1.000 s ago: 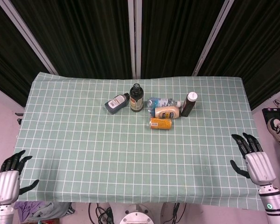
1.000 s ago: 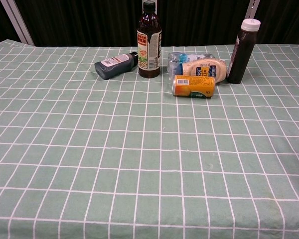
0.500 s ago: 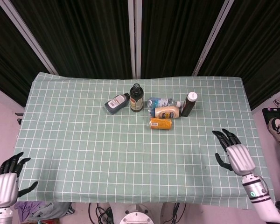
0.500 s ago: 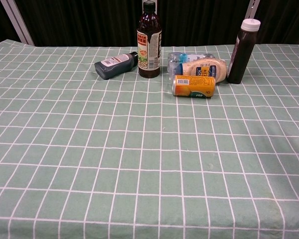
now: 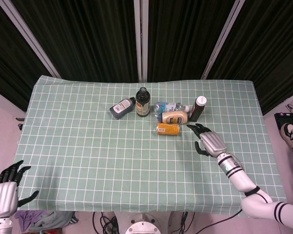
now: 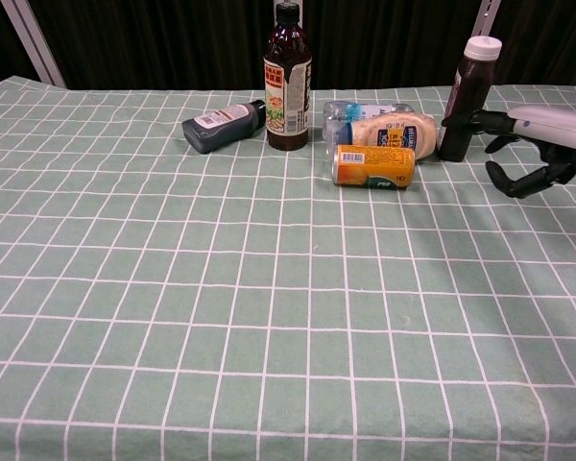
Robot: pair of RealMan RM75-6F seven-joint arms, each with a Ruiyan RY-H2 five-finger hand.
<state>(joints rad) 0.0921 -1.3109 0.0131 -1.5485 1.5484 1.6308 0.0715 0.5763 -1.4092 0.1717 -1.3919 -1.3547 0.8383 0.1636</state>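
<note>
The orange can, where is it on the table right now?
The orange can lies on its side, just in front of the mayonnaise bottle, left of the right hand in the head view.

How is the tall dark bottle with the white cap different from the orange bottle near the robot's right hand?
The white-capped bottle stands upright; the orange bottle lies on its side. The white-capped bottle is dark, slim and taller; the orange bottle is bright and stubby. The right hand reaches near the white-capped bottle, further from the orange bottle. Both rest on the checked tablecloth.
</note>
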